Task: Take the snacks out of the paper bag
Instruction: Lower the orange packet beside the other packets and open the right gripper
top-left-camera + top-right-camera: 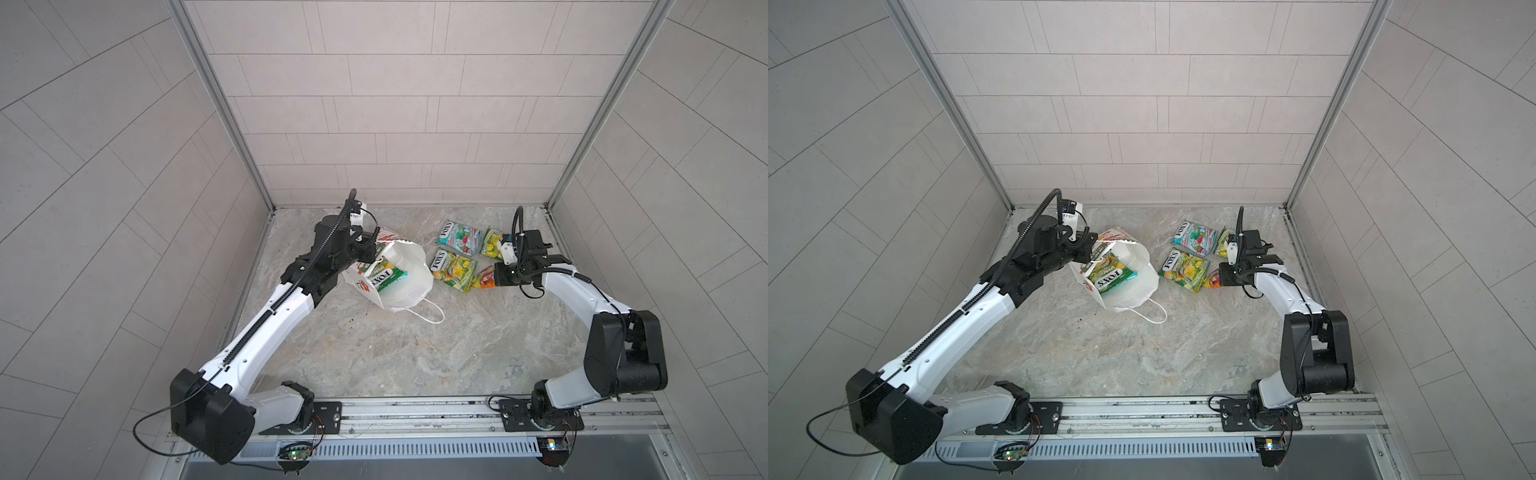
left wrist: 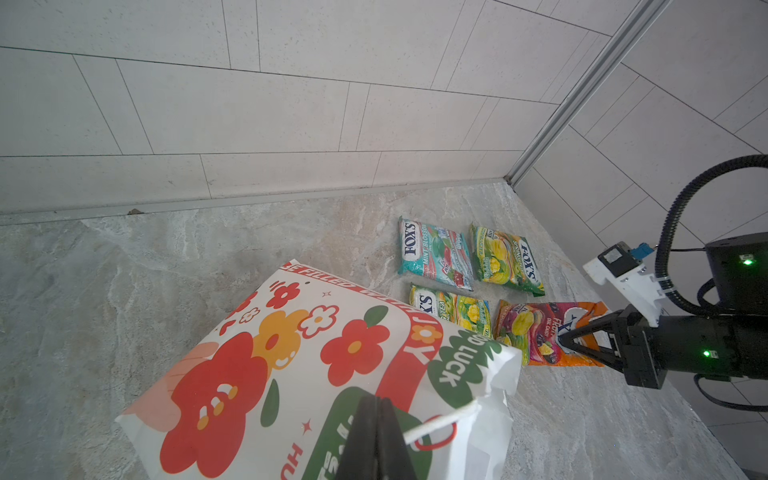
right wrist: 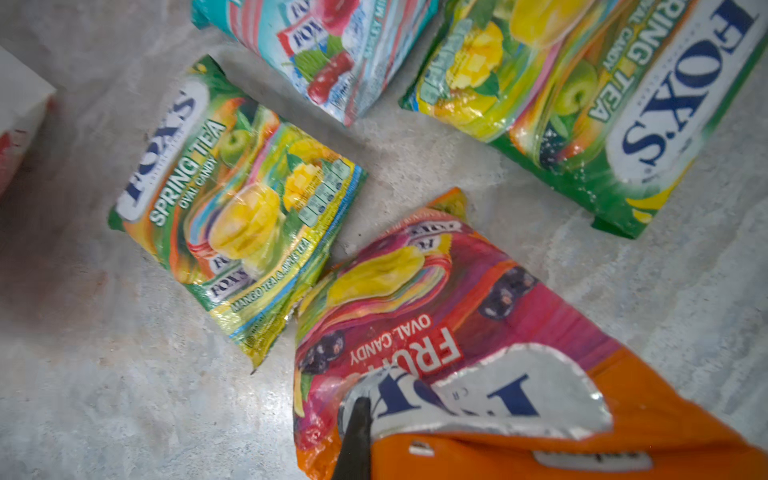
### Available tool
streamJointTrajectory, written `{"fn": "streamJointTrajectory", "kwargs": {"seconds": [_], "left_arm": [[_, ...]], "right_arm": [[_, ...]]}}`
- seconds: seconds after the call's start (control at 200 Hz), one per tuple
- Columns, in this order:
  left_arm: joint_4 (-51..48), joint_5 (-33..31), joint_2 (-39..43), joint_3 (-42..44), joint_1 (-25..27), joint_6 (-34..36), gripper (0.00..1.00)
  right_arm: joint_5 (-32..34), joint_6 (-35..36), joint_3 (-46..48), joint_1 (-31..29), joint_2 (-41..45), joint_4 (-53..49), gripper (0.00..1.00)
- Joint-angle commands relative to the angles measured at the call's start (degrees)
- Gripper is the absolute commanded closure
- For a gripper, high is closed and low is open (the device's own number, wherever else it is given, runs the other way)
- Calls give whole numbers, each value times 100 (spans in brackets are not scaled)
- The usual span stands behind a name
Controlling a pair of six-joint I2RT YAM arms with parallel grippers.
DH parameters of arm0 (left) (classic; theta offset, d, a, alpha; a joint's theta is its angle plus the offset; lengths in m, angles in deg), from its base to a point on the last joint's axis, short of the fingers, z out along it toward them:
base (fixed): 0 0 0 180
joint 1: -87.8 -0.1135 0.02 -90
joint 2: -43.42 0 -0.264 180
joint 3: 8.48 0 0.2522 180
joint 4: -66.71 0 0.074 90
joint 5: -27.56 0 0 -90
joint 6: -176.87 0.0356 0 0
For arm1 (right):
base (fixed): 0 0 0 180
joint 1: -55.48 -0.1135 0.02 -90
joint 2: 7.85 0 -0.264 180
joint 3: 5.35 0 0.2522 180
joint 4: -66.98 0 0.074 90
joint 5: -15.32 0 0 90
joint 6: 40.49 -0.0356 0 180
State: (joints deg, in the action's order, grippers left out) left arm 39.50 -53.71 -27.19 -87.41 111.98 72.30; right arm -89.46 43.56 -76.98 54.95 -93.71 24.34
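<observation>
Your right gripper (image 2: 562, 341) pinches the red packet (image 3: 415, 316), likely slick and limp, by its printed face; your left gripper (image 2: 376, 401) clamps the bag (image 2: 291, 374) rim.

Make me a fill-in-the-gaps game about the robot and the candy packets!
The left tool is shut on the white paper ____.
The right tool is shut on the packet with the ____ end.
Outside the bag, ____ snack packets are in view.
Inside it, the packet showing is mostly ____.
Missing words: bag, orange, four, green.
</observation>
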Motion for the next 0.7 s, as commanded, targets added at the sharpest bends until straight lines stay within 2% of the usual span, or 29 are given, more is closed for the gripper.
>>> {"fn": "streamJointTrajectory", "kwargs": {"seconds": [0.0,0.105,0.3,0.56,0.696], "left_arm": [[44,-63,21,25,-3,31,100],[53,-68,21,33,-2,33,100],[62,-74,30,31,-1,35,100],[60,-66,46,34,-2,42,100],[60,-43,47,33,-7,33,100]], "right_arm": [[684,156,-182,10,-135,-464,96],[921,130,-223,10,-167,-557,92],[1278,58,-216,16,-187,-547,70],[2068,-272,-198,11,-110,-533,50],[2381,-532,-104,12,33,-436,44]]}}
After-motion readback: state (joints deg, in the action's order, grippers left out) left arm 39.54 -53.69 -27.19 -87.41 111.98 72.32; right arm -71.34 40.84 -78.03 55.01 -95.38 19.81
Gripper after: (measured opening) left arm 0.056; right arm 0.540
